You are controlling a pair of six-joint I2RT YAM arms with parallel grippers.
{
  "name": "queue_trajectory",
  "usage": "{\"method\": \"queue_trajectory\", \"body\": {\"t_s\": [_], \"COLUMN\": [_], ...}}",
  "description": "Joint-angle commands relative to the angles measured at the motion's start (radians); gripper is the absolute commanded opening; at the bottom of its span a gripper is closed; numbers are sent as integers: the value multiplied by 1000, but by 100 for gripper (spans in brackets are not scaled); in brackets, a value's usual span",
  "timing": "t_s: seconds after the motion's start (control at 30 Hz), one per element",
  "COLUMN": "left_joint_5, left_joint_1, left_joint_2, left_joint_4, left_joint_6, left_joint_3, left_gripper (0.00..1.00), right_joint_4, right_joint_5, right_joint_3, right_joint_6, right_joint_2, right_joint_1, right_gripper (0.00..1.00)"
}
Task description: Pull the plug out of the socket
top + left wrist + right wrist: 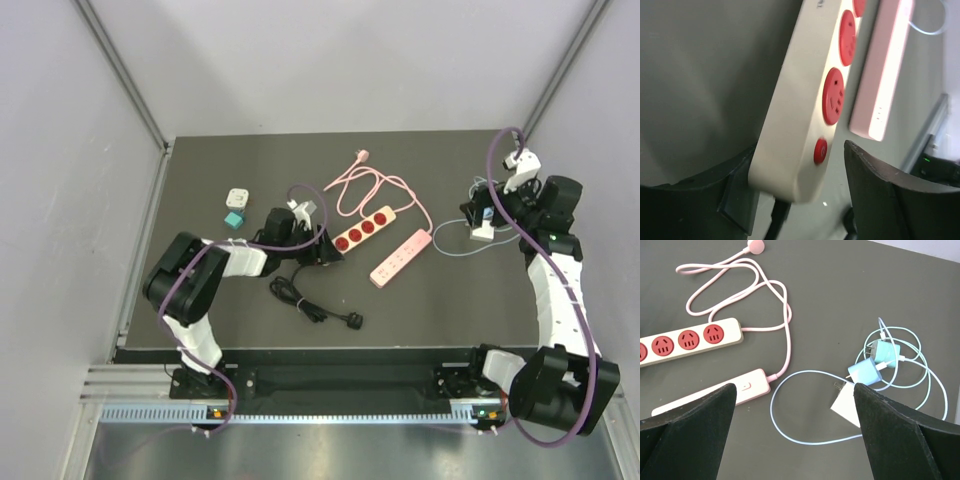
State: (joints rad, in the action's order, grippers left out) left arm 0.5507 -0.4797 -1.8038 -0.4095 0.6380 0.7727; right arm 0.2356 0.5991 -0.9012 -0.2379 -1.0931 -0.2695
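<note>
We see the left gripper (800,160) straddling the switch end of the cream power strip (790,115). Its jaws stand partly spread. The finger on the left of the wrist view (735,195) sits against the strip's side, while the other finger (875,185) stands apart from it with bare table (430,330) showing in the gap. All the red sockets we can see on this strip are empty. A dark cord leaves the strip's end, down between the fingers.

The black plug (355,320) lies loose on the table, in no socket. It sits nearer the arm bases than both strips, at the end of a coiled black cable (298,295).

The pink power strip (400,257) lies just beside the cream one. Its pink cord loops away to a pink plug (756,245), which also lies free.

The right gripper (794,386) hangs spread wide with nothing between its fingers. It is above a blue charger (865,372), a teal charger (885,351) and a white charger (847,405) (all tangled in a pale blue cable (790,432)).

A white adapter (238,197) and a teal block (233,219) sit near the left arm.
</note>
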Motion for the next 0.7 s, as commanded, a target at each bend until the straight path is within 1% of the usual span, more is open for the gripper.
{"method": "queue_trajectory", "body": {"t_s": [0.0,0.1,0.2,0.27,0.3,0.5,0.67], "left_joint_5": [-208,-310,-369,-386,-393,-387,-360], "left_joint_1": [4,4,4,4,4,-13,-20], "left_joint_2": [39,89,112,123,133,218,314], "left_joint_4": [279,357,405,405,434,417,307], "left_joint_6": [-95,-139,-179,-201,-208,-296,-359], "left_joint_3": [-3,23,43,46,46,22,-36], "left_gripper": [70,72,72,72,73,73,73], "right_joint_4": [-9,-15,-18,-19,-18,-19,-19], "right_joint_5": [39,47,50,51,51,56,99], "right_joint_3": [1,8,12,13,13,21,30], "right_joint_6": [5,5,5,5,5,-1,-17], "right_joint_2": [21,24,24,25,29,32,41], "right_joint_1": [-5,-4,-5,-5,-7,-5,-5], "right_gripper": [100,100,100,100,100,100,100]}}
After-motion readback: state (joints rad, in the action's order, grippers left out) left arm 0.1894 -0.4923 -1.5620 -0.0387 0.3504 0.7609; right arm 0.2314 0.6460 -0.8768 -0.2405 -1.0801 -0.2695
